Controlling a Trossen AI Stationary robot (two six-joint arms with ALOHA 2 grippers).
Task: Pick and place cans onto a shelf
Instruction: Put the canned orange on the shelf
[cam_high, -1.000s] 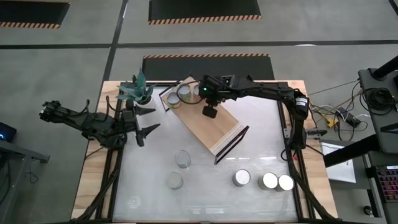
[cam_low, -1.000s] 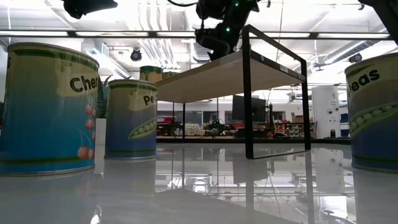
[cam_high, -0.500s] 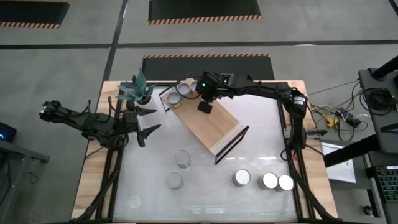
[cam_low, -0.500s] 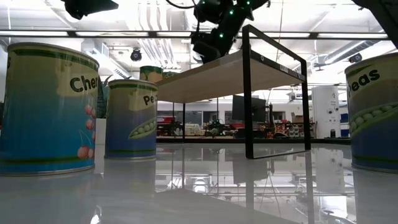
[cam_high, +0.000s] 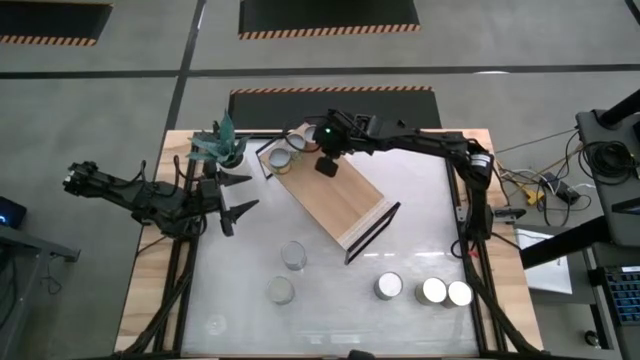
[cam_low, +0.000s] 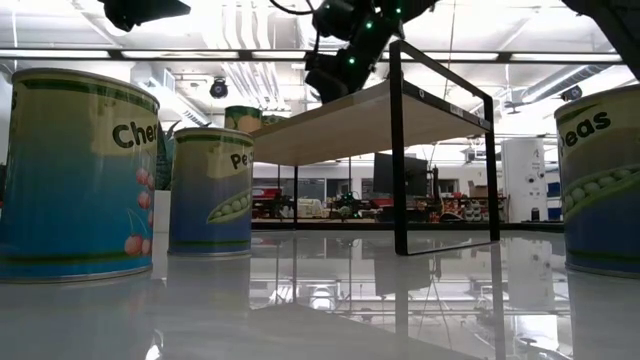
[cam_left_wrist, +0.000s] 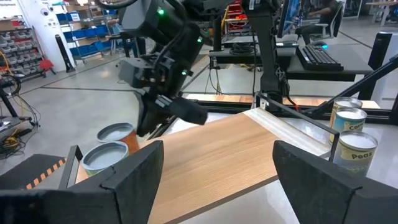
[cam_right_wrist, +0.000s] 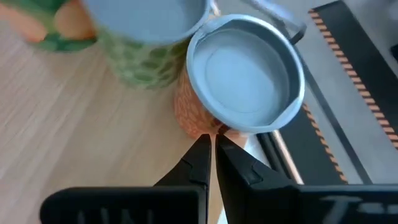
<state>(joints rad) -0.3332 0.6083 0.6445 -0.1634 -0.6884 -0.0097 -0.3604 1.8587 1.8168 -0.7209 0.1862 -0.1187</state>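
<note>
The light-wood shelf (cam_high: 335, 195) with black wire ends stands slantwise at the table's far middle. Three cans (cam_high: 280, 158) (cam_high: 298, 143) stand on its far-left end; in the right wrist view one has an orange side (cam_right_wrist: 245, 74) and one a green side (cam_right_wrist: 146, 25). My right gripper (cam_high: 326, 165) (cam_right_wrist: 212, 149) is shut and empty, low over the shelf beside the orange-sided can. My left gripper (cam_high: 232, 196) (cam_left_wrist: 217, 180) is open and empty at the table's left edge. Several more cans stand on the table: two (cam_high: 293, 254) (cam_high: 281, 290) near the middle, three (cam_high: 388, 286) (cam_high: 433, 291) (cam_high: 459, 293) at the near right. My right gripper's shut fingertips (cam_right_wrist: 205, 142) point at the foot of the orange-sided can's wall (cam_right_wrist: 189, 118), slanting down from the shelf's middle. Whether they touch the can, I cannot tell.
A white pot with a green plant (cam_high: 220, 148) stands at the table's far left, between my left gripper and the shelf. In the low view large cans stand close at the left (cam_low: 75, 170) (cam_low: 210, 190) and right (cam_low: 600, 180). Bare white tabletop (cam_high: 420, 220) lies right of the shelf.
My right gripper has gone along the shelf toward its far-left end, closing on the three cans there. The shelf and my left arm have kept still, but the can by my right gripper has been pushed toward the shelf's far edge.
</note>
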